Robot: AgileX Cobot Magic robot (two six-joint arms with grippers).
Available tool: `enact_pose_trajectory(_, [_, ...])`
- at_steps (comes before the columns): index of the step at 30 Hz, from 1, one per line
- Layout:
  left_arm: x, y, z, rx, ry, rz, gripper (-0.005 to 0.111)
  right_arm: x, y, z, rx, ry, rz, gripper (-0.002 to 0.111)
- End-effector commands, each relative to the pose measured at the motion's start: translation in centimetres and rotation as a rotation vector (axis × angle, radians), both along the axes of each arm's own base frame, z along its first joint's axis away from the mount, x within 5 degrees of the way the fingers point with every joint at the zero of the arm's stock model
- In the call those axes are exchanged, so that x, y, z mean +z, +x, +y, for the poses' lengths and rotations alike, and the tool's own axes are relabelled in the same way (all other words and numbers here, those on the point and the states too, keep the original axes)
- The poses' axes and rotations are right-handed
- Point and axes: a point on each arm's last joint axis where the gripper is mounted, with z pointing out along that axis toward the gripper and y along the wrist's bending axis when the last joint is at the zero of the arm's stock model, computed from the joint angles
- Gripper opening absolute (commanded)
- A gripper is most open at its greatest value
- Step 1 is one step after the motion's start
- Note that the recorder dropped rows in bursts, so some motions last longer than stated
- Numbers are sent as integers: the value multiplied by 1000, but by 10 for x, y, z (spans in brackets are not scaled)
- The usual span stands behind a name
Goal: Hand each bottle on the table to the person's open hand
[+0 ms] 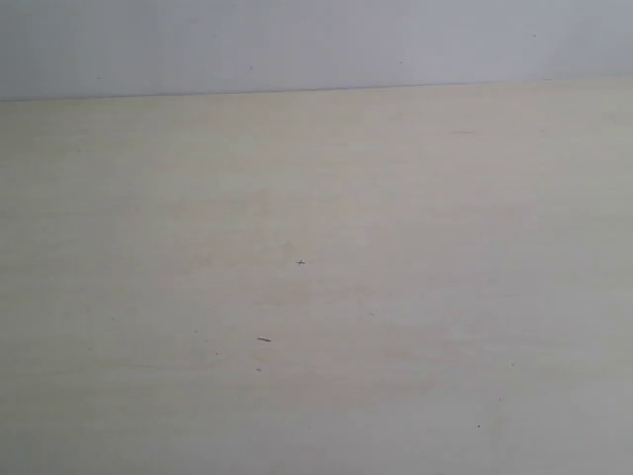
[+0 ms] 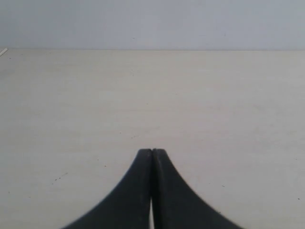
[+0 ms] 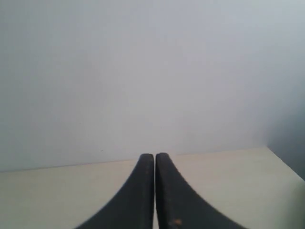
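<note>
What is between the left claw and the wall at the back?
Just bare table. In the left wrist view the shut left gripper faces pale wood with a few tiny dark specks, all the way to the wall.

The left hand point(image 2: 152, 151) consists of two matte black fingers point(image 2: 136, 195). Each is narrow and rounded at the tip and flares outward in a smooth concave curve toward its base, and a hairline seam divides the pair. Fine saw-tooth ridging runs along the outer edge of one finger. The right hand point(image 3: 155, 155) has the same black, horn-shaped fingers point(image 3: 136, 200), faintly ridged at the edges. One bears a small orange speck point(image 3: 177, 222) near its base.
</note>
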Motion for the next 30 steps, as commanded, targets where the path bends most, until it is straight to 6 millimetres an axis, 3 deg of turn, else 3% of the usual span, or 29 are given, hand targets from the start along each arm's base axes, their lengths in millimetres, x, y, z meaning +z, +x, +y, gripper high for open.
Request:
enact_pose_trajectory(1, [1,0,0,2,-6,-13,0,-30,1,0,-22,-40,4,1])
enact_pose_trajectory(4, [1,0,0,2,-6,-13,0,-51,2,0,-20,-42,27,1])
enact_pose_trajectory(15, [1,0,0,2,-6,-13,0,-84,10,0,-12,-47,116,1])
enact_pose_trajectory(20, [1,0,0,2,-6,-13,0,-113,17,2,10,-92,146,1])
enact_pose_trajectory(30, [1,0,0,2,-6,-13,0,-116,18,6,44,-114,125,1])
